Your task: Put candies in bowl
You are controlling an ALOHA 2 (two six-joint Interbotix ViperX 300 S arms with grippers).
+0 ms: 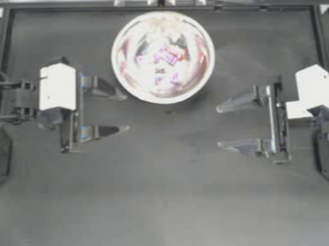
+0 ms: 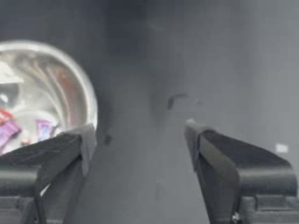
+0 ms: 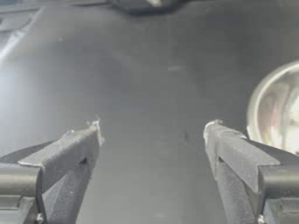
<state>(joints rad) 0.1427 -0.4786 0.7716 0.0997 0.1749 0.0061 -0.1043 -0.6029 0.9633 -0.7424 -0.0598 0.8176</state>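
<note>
The shiny whitish bowl (image 1: 162, 89) stands at the table's back centre, and several candies (image 1: 164, 60) with pink and purple print lie inside it. In the left wrist view the bowl (image 2: 70, 87) shows candies (image 2: 23, 130) at its bottom. My left gripper (image 1: 122, 111) hovers at the left, just beside and in front of the bowl, open and holding nothing. At the right, my right gripper (image 1: 220, 126) is open too and holds nothing. The bowl's rim (image 3: 257, 105) sits off to one side in the right wrist view.
A dark table (image 1: 160, 192) spreads in front of both arms, with a raised frame (image 1: 160, 7) along the back edge. A small dark speck (image 2: 174, 99) lies on the table between the grippers.
</note>
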